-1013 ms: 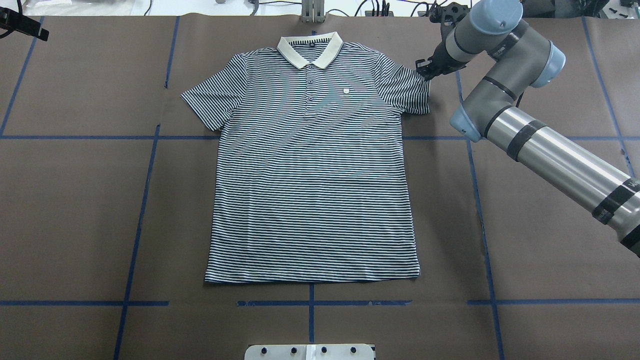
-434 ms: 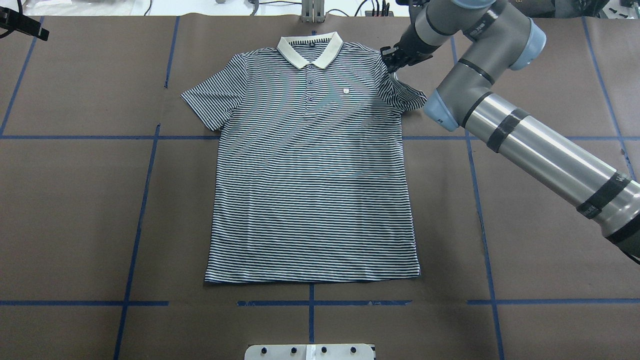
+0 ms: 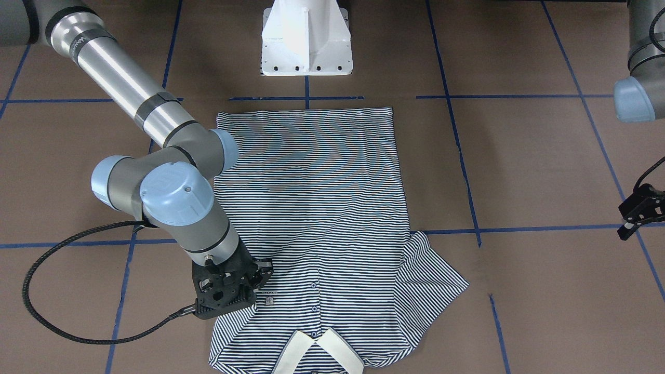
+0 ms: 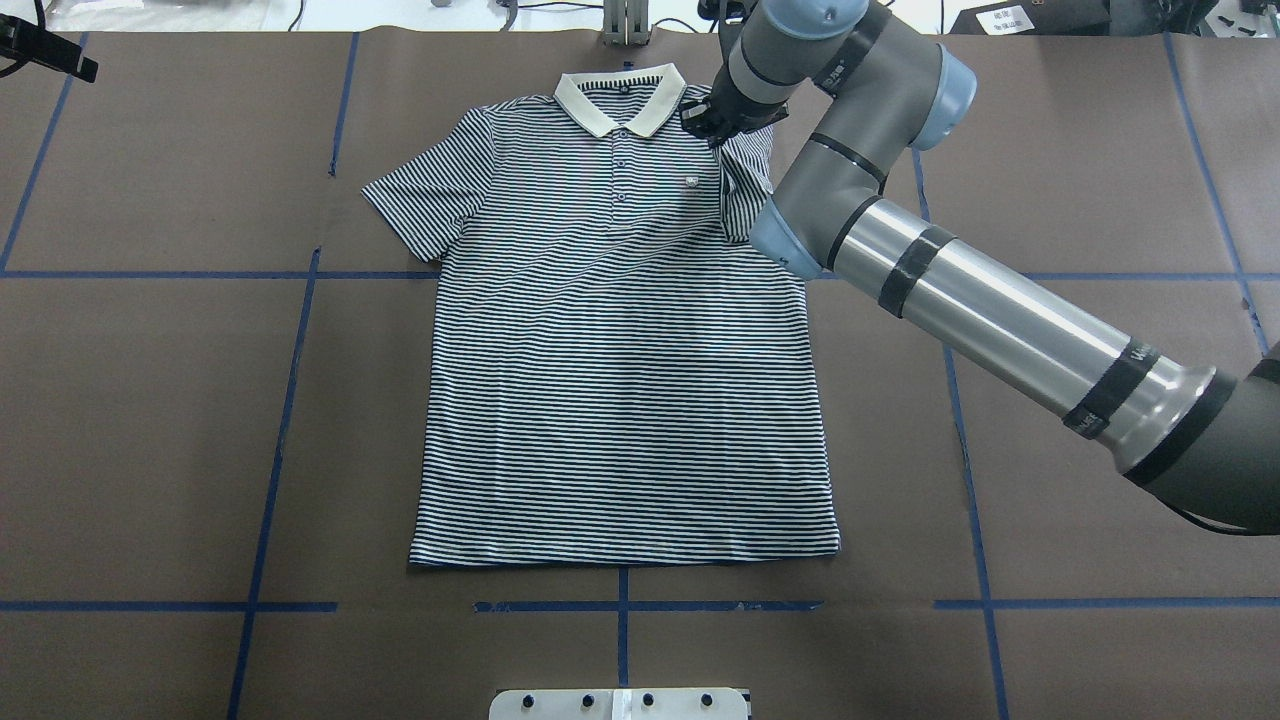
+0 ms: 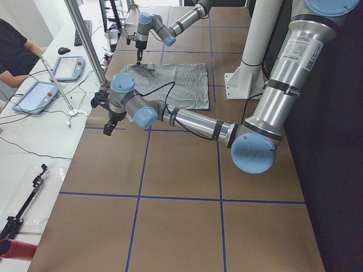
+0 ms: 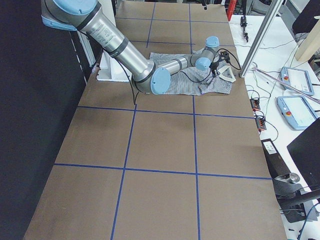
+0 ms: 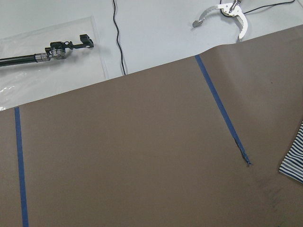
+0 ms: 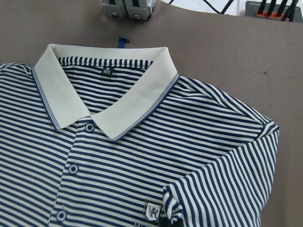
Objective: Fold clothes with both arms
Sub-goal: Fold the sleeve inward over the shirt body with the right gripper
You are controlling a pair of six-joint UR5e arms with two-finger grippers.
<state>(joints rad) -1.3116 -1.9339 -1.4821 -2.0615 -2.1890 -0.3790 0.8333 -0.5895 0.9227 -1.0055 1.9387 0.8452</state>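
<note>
Since a second ago the right arm (image 4: 980, 310) has swung inward from the shirt's outer edge, taking the near sleeve (image 4: 745, 185) with it. That sleeve lay flat and spread on the table (image 4: 150, 400). Now it is turned over onto the chest, with its edge close to the small logo (image 8: 152, 209). The right gripper (image 4: 712, 128) now hangs just beside the cream collar (image 4: 620, 100), above the shoulder. From the wrist camera, the sleeve's hem bunches up at the very bottom of the picture, right beside the logo, so I judge the jaws are closed on that bit of cloth, though the fingertips themselves are almost out of sight.

Nothing else about the shirt (image 4: 620, 380) has shifted. It lies face up in the middle of the table, buttons showing, the hem square towards the robot and the other sleeve (image 4: 420, 200) spread out flat.

The left gripper (image 3: 635, 212) is well apart from the cloth, off by the table's far edge. Its wrist camera sees brown paper, blue tape (image 7: 222, 113), a corner of stripes and the white surface beyond with a few tools on it. I cannot tell whether its jaws are open or closed.

To my eye the first fold is nearly made: one sleeve is tucked in and needs only to be laid down and let go. The other sleeve, the sides and the final fold of the body have not been started, so most of the job is left. A careless release could let the sleeve spring back or crease across the logo.
</note>
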